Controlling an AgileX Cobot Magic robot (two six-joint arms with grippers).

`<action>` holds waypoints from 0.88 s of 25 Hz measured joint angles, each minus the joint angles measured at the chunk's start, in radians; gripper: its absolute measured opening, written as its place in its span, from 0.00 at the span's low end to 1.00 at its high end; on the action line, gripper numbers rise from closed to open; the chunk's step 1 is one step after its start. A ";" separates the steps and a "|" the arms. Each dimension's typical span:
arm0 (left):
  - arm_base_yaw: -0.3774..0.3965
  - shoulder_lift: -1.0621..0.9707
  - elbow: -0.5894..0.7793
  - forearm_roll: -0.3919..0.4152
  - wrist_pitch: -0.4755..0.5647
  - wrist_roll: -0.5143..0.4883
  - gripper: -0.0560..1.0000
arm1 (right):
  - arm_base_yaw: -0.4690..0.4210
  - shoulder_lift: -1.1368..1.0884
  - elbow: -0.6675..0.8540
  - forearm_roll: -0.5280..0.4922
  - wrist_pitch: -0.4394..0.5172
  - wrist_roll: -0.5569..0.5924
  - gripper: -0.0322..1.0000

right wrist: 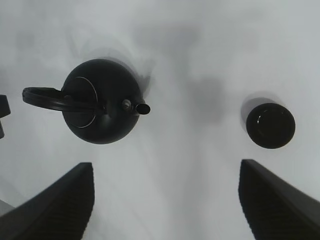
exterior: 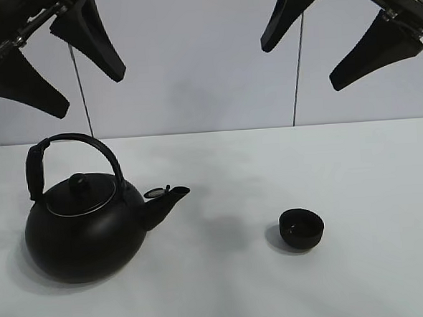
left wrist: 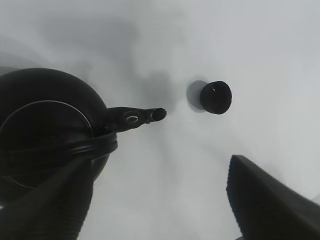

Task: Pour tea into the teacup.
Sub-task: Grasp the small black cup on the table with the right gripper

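Looks heavy, rigid: take big round black metal kettle by its arched handle, with left end effector and right end effector both spread, empty.

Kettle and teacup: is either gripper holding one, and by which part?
Nothing held: left gripper and right gripper hang open, clear of the kettle and teacup.

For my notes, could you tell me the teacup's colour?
The teacup is matte black; right wrist view shows it best.
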 joint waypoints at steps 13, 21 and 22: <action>0.000 0.000 0.000 0.000 0.000 0.000 0.56 | 0.000 0.000 -0.057 -0.142 0.081 -0.076 0.56; 0.000 0.000 0.000 0.000 0.000 0.000 0.56 | 0.000 0.010 -0.084 -0.290 0.131 -0.088 0.59; 0.000 0.000 0.000 0.000 0.000 0.000 0.56 | 0.000 0.014 -0.086 -0.295 0.138 -0.089 0.59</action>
